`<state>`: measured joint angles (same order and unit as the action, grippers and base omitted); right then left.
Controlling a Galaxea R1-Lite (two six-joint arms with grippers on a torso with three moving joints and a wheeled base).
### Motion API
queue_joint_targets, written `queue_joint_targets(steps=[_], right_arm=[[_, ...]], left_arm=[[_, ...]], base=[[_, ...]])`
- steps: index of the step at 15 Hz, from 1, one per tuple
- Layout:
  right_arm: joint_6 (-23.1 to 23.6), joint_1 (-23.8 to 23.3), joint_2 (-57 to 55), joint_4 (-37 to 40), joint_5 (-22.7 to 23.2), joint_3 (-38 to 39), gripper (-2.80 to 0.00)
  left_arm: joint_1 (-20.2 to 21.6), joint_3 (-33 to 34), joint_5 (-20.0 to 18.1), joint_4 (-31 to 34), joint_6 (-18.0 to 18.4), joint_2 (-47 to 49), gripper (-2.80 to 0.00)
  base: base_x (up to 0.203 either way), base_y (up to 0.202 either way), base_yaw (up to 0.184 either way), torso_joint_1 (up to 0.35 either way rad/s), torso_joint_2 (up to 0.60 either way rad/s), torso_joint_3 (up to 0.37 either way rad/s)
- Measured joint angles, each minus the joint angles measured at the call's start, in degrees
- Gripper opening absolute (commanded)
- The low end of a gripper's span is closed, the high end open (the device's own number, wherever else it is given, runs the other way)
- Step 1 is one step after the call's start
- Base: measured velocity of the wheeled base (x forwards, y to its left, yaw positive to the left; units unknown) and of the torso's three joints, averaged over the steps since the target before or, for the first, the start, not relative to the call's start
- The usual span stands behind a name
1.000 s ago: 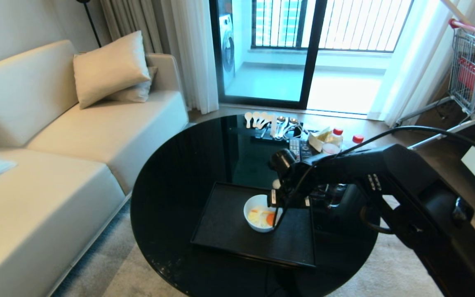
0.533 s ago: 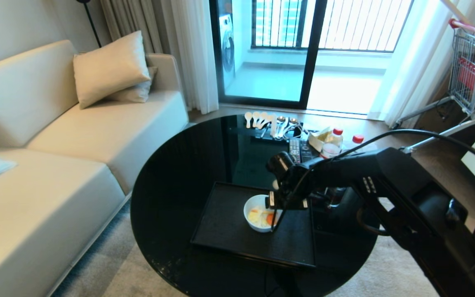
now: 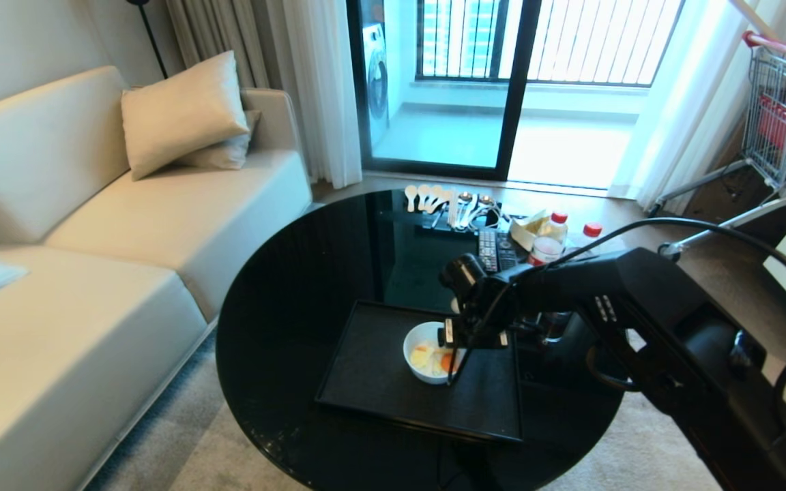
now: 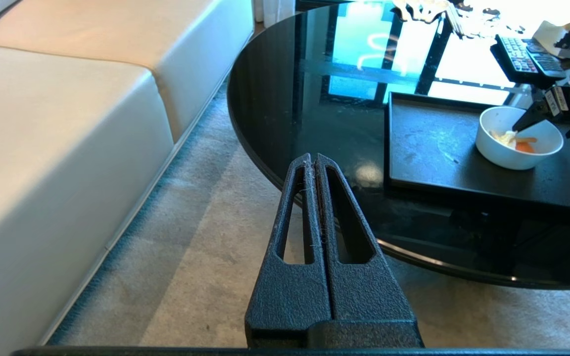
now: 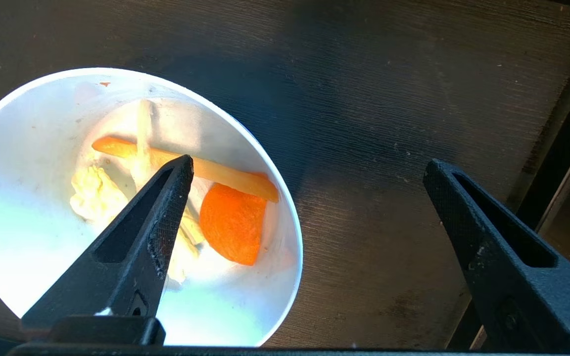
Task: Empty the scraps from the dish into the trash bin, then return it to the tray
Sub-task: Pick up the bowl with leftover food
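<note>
- One relation decides the coming grasp: the right gripper (image 5: 309, 168) straddles the near wall of the dish (image 3: 428, 352), one finger (image 5: 164, 207) over the scraps (image 5: 233, 222) inside, the other over bare tray (image 5: 389, 99) outside.
- Its jaws stand wide apart and grip nothing; I judge a short descent and a squeeze would pinch the rim.
- Seen from the head, the dish sits upright on the tray (image 3: 379, 372), mouth up, near the tray's middle, slightly toward its far side; the gripper reaches in from about 2 o'clock.
- Being round, the dish has no long axis; the long orange strip (image 5: 186, 165) lies across it, near the inner finger's tip.
- Right arm is far nearer; the left gripper (image 4: 316, 165), fingers pressed together, hangs off the table (image 4: 285, 99) at roughly 8 o'clock.
- No trash bin shows in any view.
</note>
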<state>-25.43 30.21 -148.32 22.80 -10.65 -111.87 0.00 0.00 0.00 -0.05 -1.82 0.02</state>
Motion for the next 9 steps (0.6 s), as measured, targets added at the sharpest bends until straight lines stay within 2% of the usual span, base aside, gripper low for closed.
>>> queue_joint_targets(steps=[4,6,9], right_arm=[[2.2,0.0,-0.4,-1.2,-0.1,0.0,-2.80],[3.0,0.0,-0.7,-1.3,-2.4,0.0,-2.80],[3.4,0.0,-1.0,-1.7,-2.7,-0.2,-2.80]], left_arm=[[0.0,0.0,0.0,0.0,0.0,0.0,-2.80],[0.0,0.0,0.0,0.0,0.0,0.0,-2.80],[0.0,0.0,0.0,0.0,0.0,0.0,-2.80]], base=[[0.000,0.000,0.000,0.000,0.00,0.000],[0.000,0.000,0.000,0.000,0.00,0.000],[0.000,0.000,0.000,0.000,0.00,0.000]])
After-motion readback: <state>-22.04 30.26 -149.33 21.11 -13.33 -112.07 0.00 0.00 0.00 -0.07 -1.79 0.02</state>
